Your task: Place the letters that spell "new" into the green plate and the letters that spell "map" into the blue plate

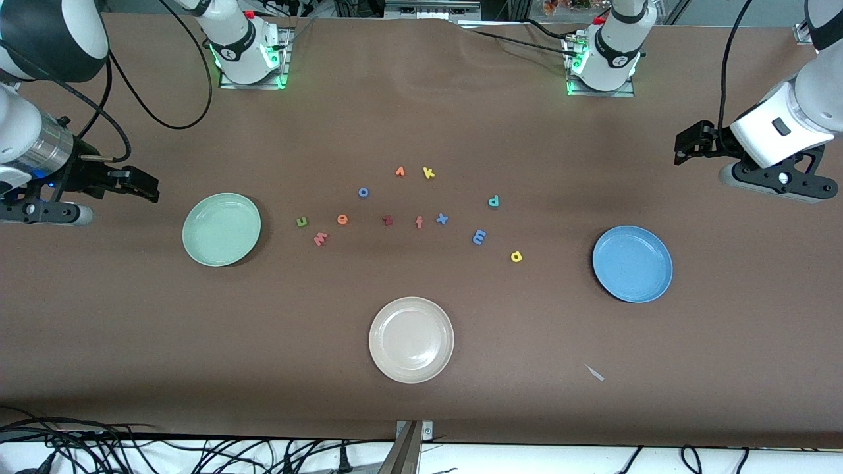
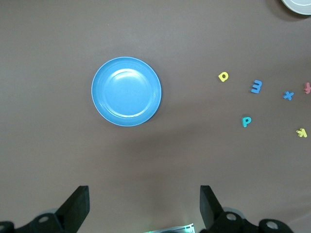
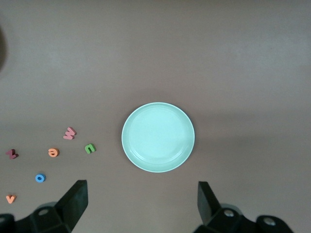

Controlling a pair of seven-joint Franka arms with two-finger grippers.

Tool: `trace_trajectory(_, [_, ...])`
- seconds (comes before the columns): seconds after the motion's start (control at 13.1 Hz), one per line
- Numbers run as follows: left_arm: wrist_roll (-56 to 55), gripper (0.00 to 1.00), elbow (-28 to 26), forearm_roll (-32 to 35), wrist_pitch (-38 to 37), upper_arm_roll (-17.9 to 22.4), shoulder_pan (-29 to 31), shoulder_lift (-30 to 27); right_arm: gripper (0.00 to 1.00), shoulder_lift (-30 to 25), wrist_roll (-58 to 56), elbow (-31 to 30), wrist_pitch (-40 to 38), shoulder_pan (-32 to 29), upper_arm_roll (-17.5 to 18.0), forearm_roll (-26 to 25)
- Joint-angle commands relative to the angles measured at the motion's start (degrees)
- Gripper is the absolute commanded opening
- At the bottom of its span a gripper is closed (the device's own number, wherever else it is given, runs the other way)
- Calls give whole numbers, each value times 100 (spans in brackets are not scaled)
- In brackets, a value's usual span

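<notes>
Jaws on both arms stood spread and empty: we found the left gripper [image 1: 685, 146] waiting high over the surface [image 1: 421, 395] at its own end, near the blue plate [image 1: 632, 264], and the right gripper [image 1: 141, 184] beside the green plate [image 1: 221, 229]. Between the plates lay the n [image 1: 302, 222], e [image 1: 342, 219] and w [image 1: 321, 239], close together toward the green plate; the m [image 1: 479, 237], a [image 1: 516, 257] and p [image 1: 493, 201] sat toward the blue one. All lay flat, variously turned. We judged them light, soft foam, best pinched across the narrow strokes.
</notes>
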Motion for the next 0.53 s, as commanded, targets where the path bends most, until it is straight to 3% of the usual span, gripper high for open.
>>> trace_trajectory(0.0, [70, 100, 58, 153, -92, 11, -23, -25, 100, 59, 80, -9, 123, 132, 40, -97])
trace_trajectory(0.46, [-9, 100, 67, 144, -101, 11, -23, -25, 100, 68, 151, 0, 150, 133, 22, -106])
